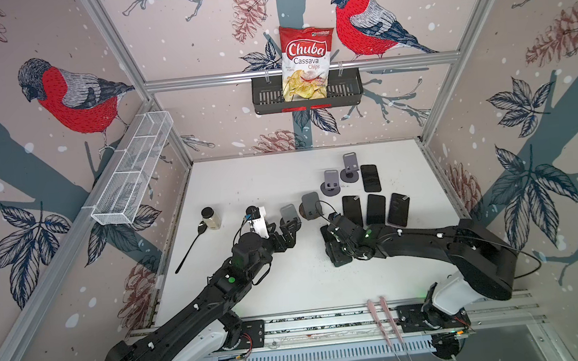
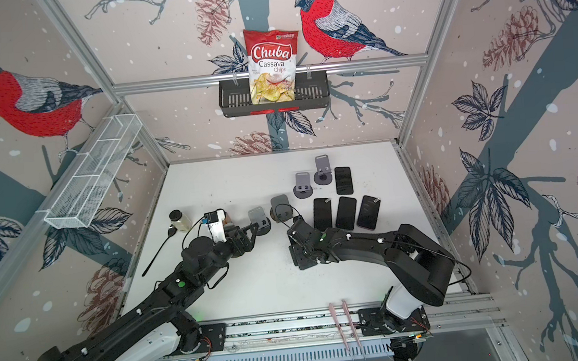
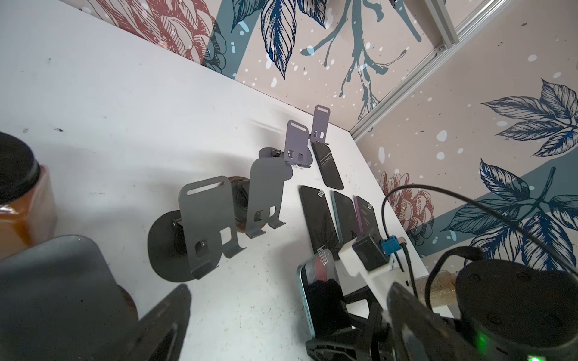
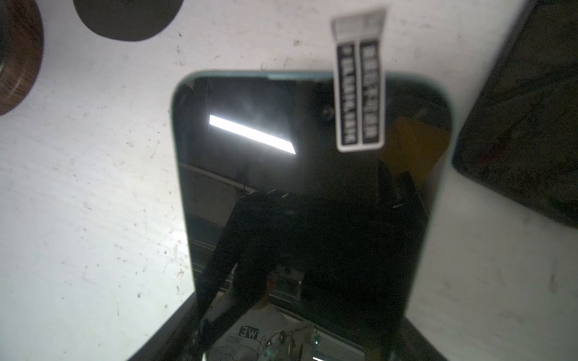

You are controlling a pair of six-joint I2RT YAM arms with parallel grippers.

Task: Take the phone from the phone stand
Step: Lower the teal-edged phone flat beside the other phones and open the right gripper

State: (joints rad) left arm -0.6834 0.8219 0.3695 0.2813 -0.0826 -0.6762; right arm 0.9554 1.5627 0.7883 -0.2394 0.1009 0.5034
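The right gripper [image 1: 334, 245] pinches the teal-edged phone [image 4: 312, 187] by one end, off and near the closest grey phone stand [image 3: 206, 215], seemingly to lay it down. The left gripper [image 1: 289, 232], spread, hovers by that stand's upright plate, probably to steady it.

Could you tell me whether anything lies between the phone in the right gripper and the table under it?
Nothing visible does: the teal-edged black phone in the right gripper has bare white table around it, clear of the neighbouring dark phone.
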